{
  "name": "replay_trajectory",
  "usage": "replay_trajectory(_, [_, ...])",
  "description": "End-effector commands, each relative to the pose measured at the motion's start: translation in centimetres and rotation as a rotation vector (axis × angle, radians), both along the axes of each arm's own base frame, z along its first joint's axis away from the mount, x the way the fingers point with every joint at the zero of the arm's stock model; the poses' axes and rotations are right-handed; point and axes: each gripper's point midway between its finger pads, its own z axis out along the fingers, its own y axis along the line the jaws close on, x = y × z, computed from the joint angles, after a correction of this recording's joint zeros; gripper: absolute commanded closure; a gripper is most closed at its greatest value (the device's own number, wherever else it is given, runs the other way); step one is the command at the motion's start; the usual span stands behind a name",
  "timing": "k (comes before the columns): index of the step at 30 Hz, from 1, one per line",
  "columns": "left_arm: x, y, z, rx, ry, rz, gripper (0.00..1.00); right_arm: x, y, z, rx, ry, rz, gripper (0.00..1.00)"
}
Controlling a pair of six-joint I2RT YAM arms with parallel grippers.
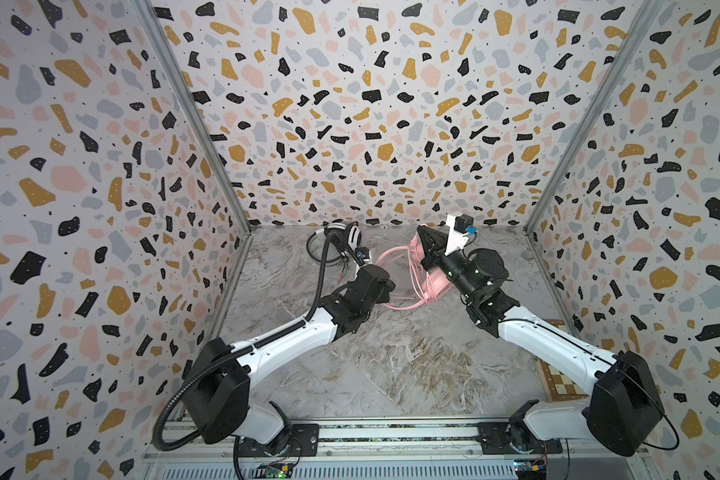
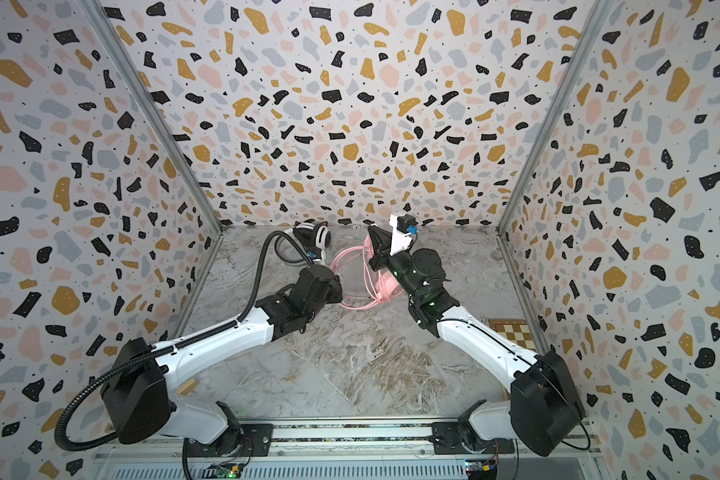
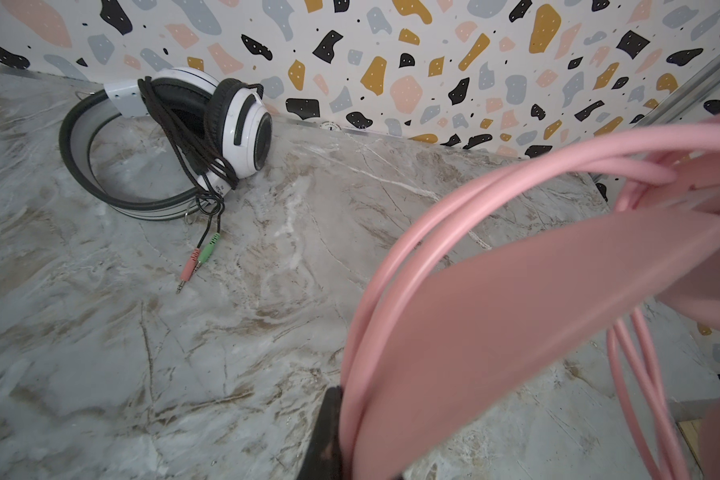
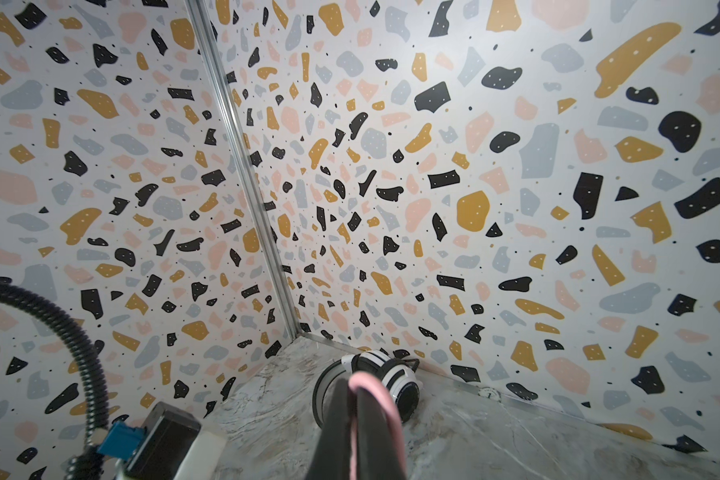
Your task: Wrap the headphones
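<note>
The pink cable (image 3: 373,299), likely floppy and slick, is pinched in the closed left tool (image 3: 350,440) and closed right tool (image 4: 356,419), the pink headset (image 1: 435,277) near them toward 1 o'clock above the worktop (image 1: 391,374), best held by its stiff band (image 3: 537,299); white headset (image 3: 208,124) at 11 o'clock

Only one black sliver of left gripper fingers (image 3: 329,432) showing, cut by frame edge; rest lost behind long pink cable (image 3: 391,291), grip unconfirmed. Hidden under own wrist in both top views. All-pink over-ear headset (image 3: 537,324) blurred, cropped up close; mostly behind right arm (image 1: 479,270) from above. White over-ear headset with black ear pads (image 4: 404,380) partly blocked by right gripper (image 4: 354,386).
</note>
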Motion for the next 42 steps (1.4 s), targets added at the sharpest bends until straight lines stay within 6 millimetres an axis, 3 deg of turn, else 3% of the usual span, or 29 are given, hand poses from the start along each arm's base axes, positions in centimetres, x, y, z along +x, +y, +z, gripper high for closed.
replay_trajectory(1, [-1.0,-1.5,1.5,0.001,-0.024,-0.078,1.0,-0.9,-3.1,5.8,0.153,-0.199,-0.118,1.0])
replay_trajectory(6, [-1.3,-1.8,1.8,0.011,-0.031,-0.086,1.0,-0.7,-2.9,5.5,0.189,-0.234,-0.161,1.0])
replay_trajectory(13, [-1.2,-1.0,3.3,0.045,-0.067,-0.06,1.0,0.2,0.2,3.3,0.074,-0.204,-0.203,1.0])
replay_trajectory(21, [-0.9,0.3,5.2,0.085,-0.121,-0.013,1.0,1.3,-0.6,-0.9,-0.011,-0.065,-0.284,1.0])
replay_trajectory(24, [-0.8,0.3,5.7,0.077,-0.133,-0.008,1.0,1.4,-0.5,-1.6,-0.036,-0.041,-0.279,1.0])
replay_trajectory(31, [-0.7,-0.7,5.1,0.063,-0.112,-0.042,1.0,0.5,-0.2,0.7,0.003,-0.105,-0.24,1.0])
replay_trajectory(38, [-1.0,-2.0,4.2,0.037,-0.069,-0.092,1.0,-1.6,-2.9,2.4,0.194,-0.2,-0.264,1.0])
replay_trajectory(42, [-1.3,-1.9,4.2,0.047,-0.064,-0.1,1.0,-1.2,-2.2,2.3,0.183,-0.207,-0.252,1.0])
